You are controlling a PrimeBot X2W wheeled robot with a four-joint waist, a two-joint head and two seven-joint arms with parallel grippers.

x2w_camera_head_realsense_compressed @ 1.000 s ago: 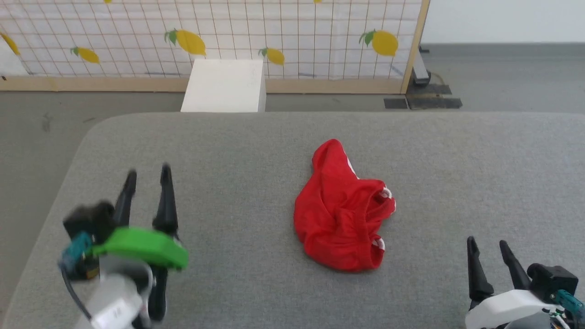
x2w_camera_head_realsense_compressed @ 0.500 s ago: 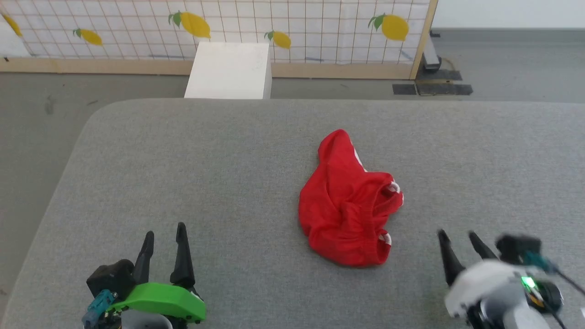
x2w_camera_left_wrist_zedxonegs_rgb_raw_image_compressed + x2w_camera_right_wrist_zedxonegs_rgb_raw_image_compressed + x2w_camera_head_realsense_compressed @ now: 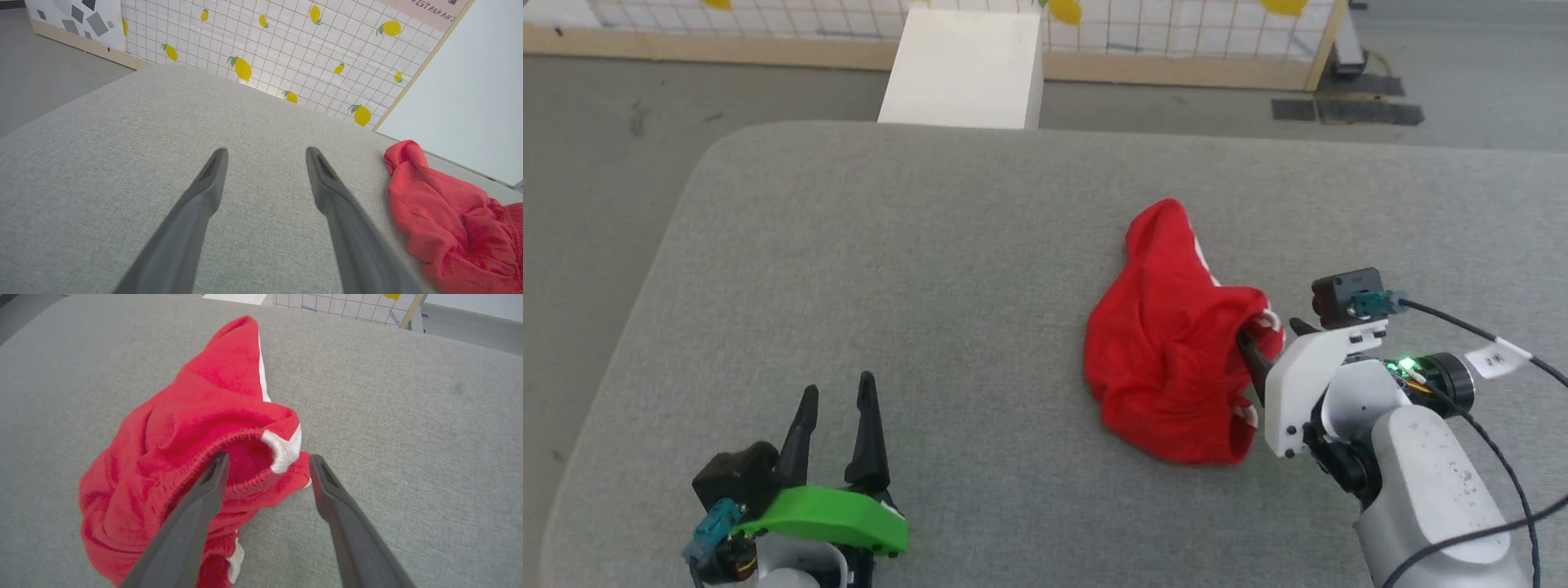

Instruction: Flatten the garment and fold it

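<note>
Red garment (image 3: pixel 1168 351) — crumpled heap, white trim, waistband gaping — on grey surface.

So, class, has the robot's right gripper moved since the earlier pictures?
Yes: the right gripper has advanced to the right edge of the crumpled red fabric shorts, jaws open.

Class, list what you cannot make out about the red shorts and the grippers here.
- Head view: fingertips of the right gripper, partly hidden by its white mount; contact with the garment unclear.
- Left wrist view: garment cut off by the right edge.
- Every view: garment's outline, lost in folds.
</note>
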